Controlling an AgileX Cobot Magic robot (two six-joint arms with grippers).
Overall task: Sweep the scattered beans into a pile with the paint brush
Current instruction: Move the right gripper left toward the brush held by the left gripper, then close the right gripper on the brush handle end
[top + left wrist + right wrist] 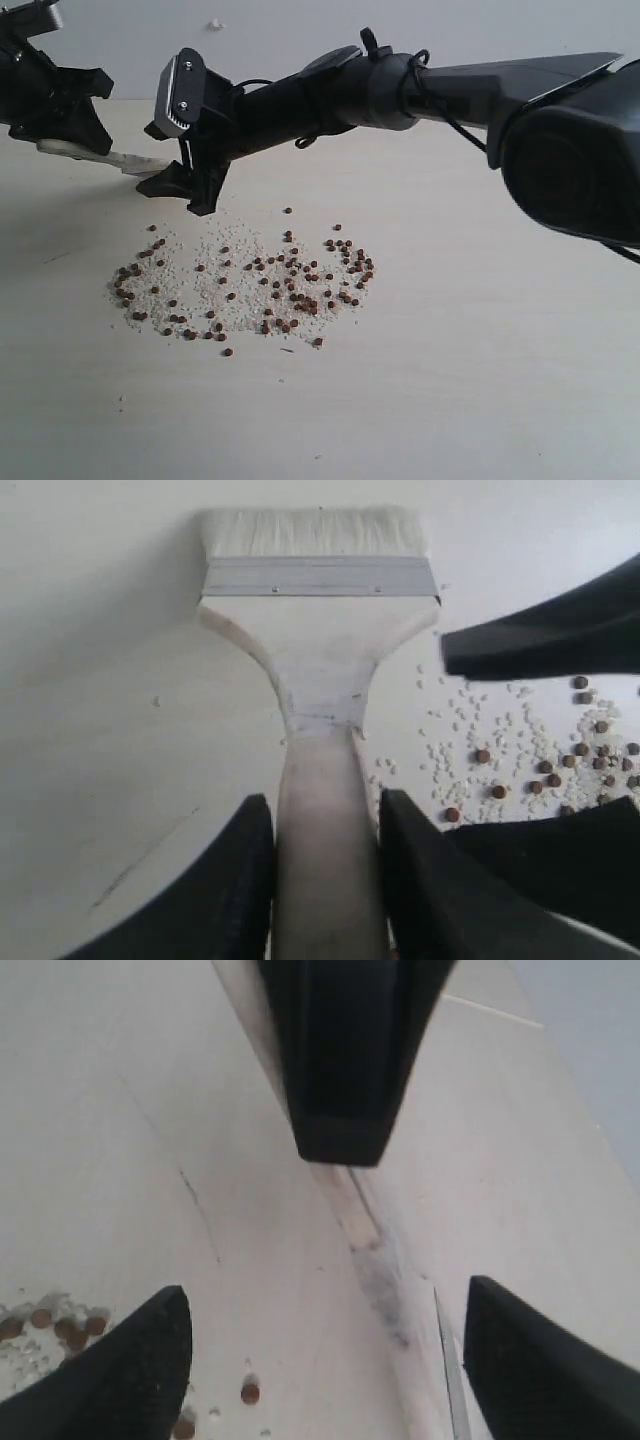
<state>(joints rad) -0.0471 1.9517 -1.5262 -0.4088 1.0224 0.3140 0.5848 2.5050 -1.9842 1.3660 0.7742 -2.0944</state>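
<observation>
Left wrist view: the paint brush point(320, 680) is seen flat-on, its handle clamped in the left gripper point(325, 815), bristles pointed away. It is probably gripped at the handle end so the bristles are left free for sweeping. Beans point(560, 765) are scattered just beside the brush, mixed with white grains; no pile is formed yet. Right wrist view: the right gripper point(325, 1295) is spread wide, nothing held, just beside the brush head, likely set for a takeover or steadying. Contact cannot be told. Only the exterior view shows the whole bean spread on the worktop point(480, 380), near the brush, which is partly hidden there.
</observation>
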